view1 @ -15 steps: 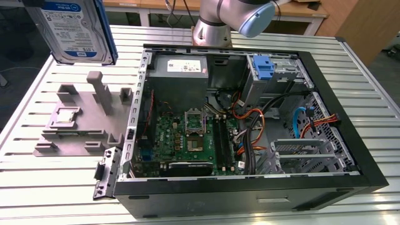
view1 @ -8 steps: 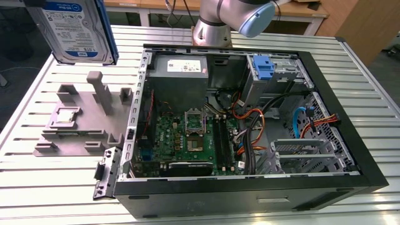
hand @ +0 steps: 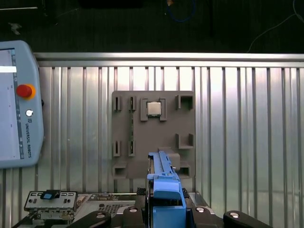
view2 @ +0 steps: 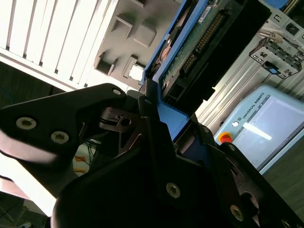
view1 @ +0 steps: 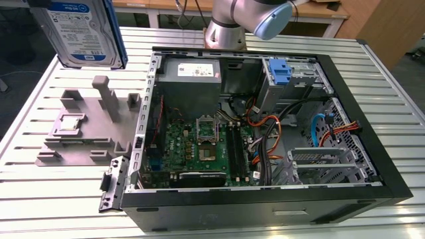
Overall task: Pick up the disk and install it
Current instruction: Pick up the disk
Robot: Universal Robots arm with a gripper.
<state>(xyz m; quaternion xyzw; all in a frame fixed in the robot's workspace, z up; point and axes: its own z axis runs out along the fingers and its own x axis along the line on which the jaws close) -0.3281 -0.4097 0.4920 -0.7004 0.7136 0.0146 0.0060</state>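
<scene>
The disk [view1: 83, 32], a silver drive with a white-and-blue label in a blue carrier, hangs upright in the air above the exterior view's far left, over the grey fixture [view1: 86, 129]. In the first wrist view the disk [hand: 164, 187] appears edge-on, directly over the fixture [hand: 152, 133]. In the second wrist view its circuit-board side [view2: 199, 42] shows. My gripper [hand: 166, 213] is shut on the carrier's end, with the black fingers [view2: 147, 118] pressed against the blue plastic.
An open computer case [view1: 265, 199] lies on the slatted metal table [view1: 59, 199], with a blue bracket [view1: 282, 72] in its far drive bay. A small square chip [hand: 153, 109] sits in the fixture. A teach pendant [hand: 19, 104] lies on the table.
</scene>
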